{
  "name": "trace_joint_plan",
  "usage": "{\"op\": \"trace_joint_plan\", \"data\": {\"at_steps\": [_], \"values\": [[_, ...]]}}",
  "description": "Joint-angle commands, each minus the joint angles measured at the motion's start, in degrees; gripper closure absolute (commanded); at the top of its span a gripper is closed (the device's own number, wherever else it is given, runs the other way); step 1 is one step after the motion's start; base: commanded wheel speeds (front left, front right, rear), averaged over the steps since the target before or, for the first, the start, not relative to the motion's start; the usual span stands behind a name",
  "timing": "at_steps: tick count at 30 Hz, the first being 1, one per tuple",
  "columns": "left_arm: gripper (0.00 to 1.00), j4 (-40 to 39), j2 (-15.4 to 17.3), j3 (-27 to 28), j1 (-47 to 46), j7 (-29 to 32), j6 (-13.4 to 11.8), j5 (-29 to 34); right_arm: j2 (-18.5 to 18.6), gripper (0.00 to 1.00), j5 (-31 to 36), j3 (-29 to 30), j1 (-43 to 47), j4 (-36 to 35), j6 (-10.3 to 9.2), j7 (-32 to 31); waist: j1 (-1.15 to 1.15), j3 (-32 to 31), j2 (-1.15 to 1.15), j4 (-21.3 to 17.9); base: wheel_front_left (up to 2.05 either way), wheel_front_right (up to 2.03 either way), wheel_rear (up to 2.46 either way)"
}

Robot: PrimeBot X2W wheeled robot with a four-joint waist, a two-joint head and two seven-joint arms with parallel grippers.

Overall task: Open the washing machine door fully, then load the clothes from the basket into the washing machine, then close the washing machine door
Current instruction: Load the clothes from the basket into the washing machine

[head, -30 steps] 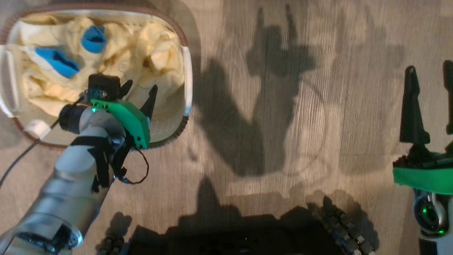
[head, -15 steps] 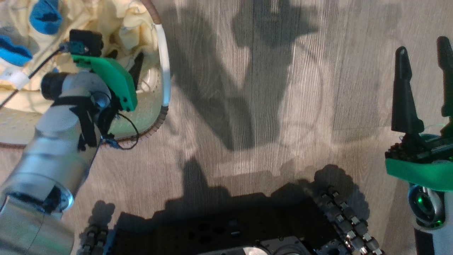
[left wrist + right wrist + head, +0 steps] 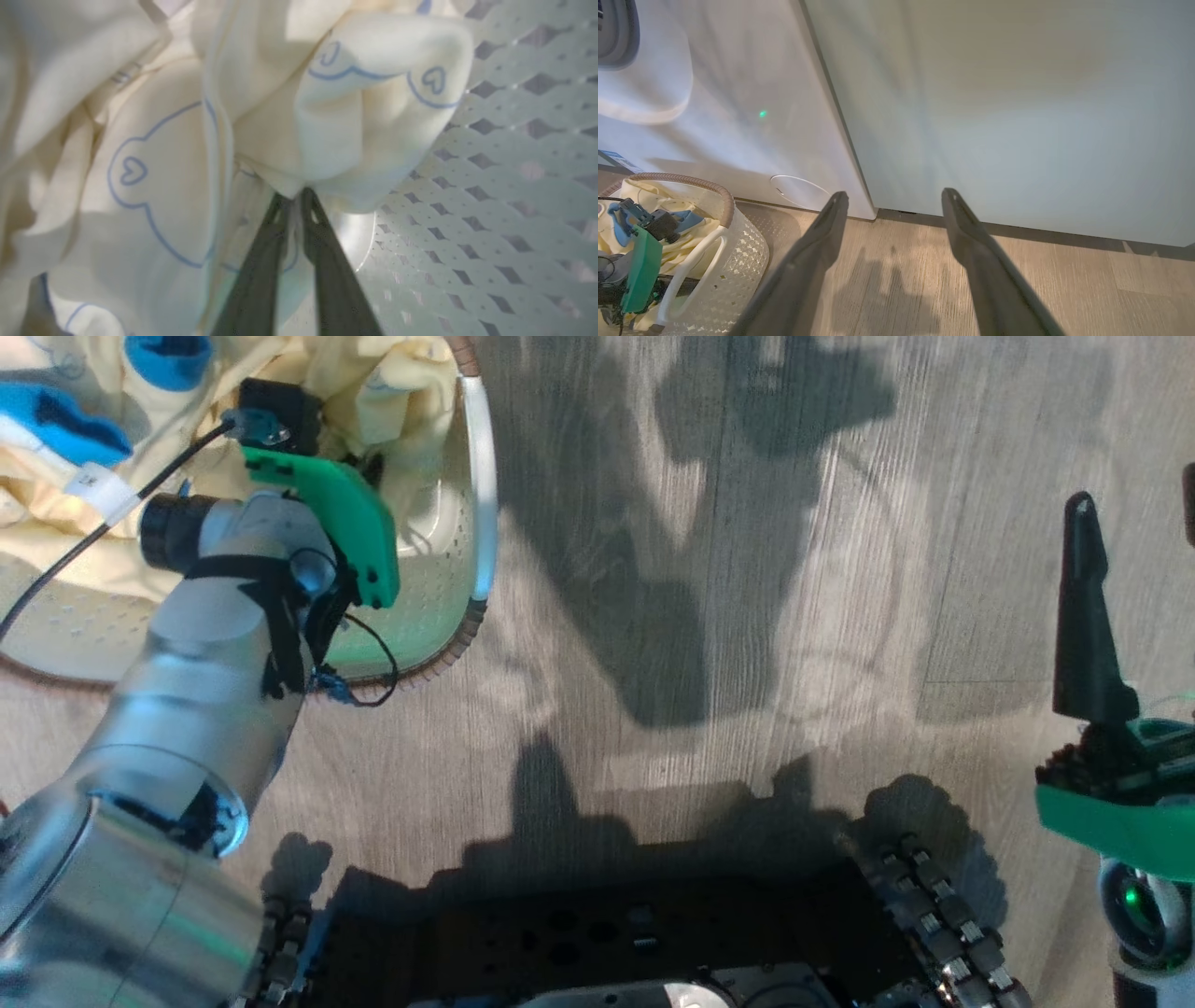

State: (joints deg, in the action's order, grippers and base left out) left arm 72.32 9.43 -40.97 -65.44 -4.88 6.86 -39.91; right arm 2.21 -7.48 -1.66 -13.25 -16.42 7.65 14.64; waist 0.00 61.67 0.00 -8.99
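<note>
Clothes (image 3: 373, 116) lay heaped in basket (image 3: 481, 476) on wood floor (image 3: 747, 616), near washing machine (image 3: 738, 116). Left gripper (image 3: 295, 198) sat inside basket, fingers narrowed onto fold of pale yellow fabric, pinching it beside perforated wall. Right gripper (image 3: 894, 195) hung well apart over floor, fingers spread wide, holding nothing, facing pale green cabinet (image 3: 1017, 116).

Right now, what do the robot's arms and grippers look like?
Left arm: silver-grey tube, black straps, green wrist plate, black cable with white tag. Left gripper and right gripper: two long dark tapering fingers each. Right wrist: green plate, green-lit ring.
</note>
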Motion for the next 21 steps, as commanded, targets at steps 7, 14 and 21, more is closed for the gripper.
{"op": "trace_joint_plan", "data": {"at_steps": [7, 14, 21], "values": [[1.00, 0.99, 1.15, 0.05, 0.19, -1.04, -0.19, 0.10, 0.66, 0.00, -0.10, -0.73, 2.10, -2.44, -0.16, 0.36, 0.00, -0.10, 0.00, 0.12, 0.00, 0.00, 0.00], [1.00, 1.30, 1.45, -0.23, 0.25, -4.35, -0.13, 0.12, 0.66, 0.00, -2.09, 0.06, 0.81, -1.86, -0.16, 0.36, 0.00, -1.08, 0.00, 0.51, 0.00, 0.00, 0.00], [1.00, 1.34, 1.51, -0.17, 1.64, -8.69, -0.21, 0.12, 0.66, 0.00, -2.70, 1.10, -0.09, -0.64, -0.16, 0.36, 0.00, -4.06, 0.00, 2.55, 0.00, 0.00, 0.00]]}}
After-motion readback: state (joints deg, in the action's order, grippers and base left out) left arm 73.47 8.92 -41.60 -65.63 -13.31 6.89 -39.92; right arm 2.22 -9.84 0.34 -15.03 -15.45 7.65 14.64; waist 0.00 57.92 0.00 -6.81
